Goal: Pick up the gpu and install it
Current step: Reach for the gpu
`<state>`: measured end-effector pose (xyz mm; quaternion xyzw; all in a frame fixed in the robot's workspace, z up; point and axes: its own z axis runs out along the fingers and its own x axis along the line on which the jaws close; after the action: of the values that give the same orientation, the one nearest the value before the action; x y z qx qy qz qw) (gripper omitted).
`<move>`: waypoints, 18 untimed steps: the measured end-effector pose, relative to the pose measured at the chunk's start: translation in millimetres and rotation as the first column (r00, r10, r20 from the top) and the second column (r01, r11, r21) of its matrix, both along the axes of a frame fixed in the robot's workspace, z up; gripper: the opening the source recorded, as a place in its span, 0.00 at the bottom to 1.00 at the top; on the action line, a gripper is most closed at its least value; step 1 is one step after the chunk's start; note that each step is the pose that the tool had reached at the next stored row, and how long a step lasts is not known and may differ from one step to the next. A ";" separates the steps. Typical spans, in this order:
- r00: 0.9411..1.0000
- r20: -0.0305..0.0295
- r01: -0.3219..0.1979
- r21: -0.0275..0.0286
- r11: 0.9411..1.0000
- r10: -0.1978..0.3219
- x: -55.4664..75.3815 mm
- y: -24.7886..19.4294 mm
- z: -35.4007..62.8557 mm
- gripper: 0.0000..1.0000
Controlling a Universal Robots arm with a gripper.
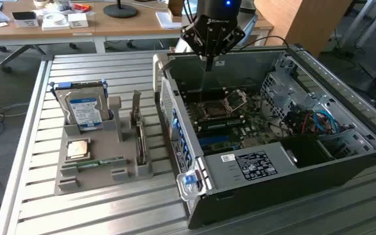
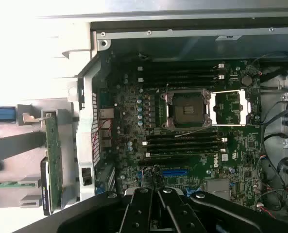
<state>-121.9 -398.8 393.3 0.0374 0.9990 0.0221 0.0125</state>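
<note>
The gpu (image 1: 139, 139) stands on edge in a grey holder (image 1: 124, 147) on the slatted table, at the exterior view's left of the open computer case (image 1: 286, 161). Its silvery bracket (image 1: 135, 104) points up. In the wrist view the gpu (image 2: 52, 160) appears edge-on as a green board beside the case wall. My gripper (image 1: 208, 65) hangs above the far end of the case, over the motherboard (image 2: 134, 116), well away from the gpu. Its black fingers (image 2: 140, 211) meet at the tips and hold nothing. A blue expansion slot (image 2: 175, 172) lies just ahead of them.
The holder also carries a hard drive with a blue-white label (image 1: 83, 110), a square processor (image 1: 77, 148) and a slim green memory stick (image 1: 100, 162). An empty processor socket (image 2: 187, 109) sits mid-board. Cables (image 1: 315, 122) crowd the drive cage side. Desks with clutter stand behind.
</note>
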 end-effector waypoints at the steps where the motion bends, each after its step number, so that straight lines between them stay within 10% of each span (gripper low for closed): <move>1: 1.000 0.000 0.000 0.000 1.000 0.000 0.0 0.0 0.0 0.11; 18: 1.000 0.000 0.000 0.000 1.000 0.000 -7.2 0.0 0.0 0.11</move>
<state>-129.1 -398.9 393.3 0.0374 0.9990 0.0221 0.0125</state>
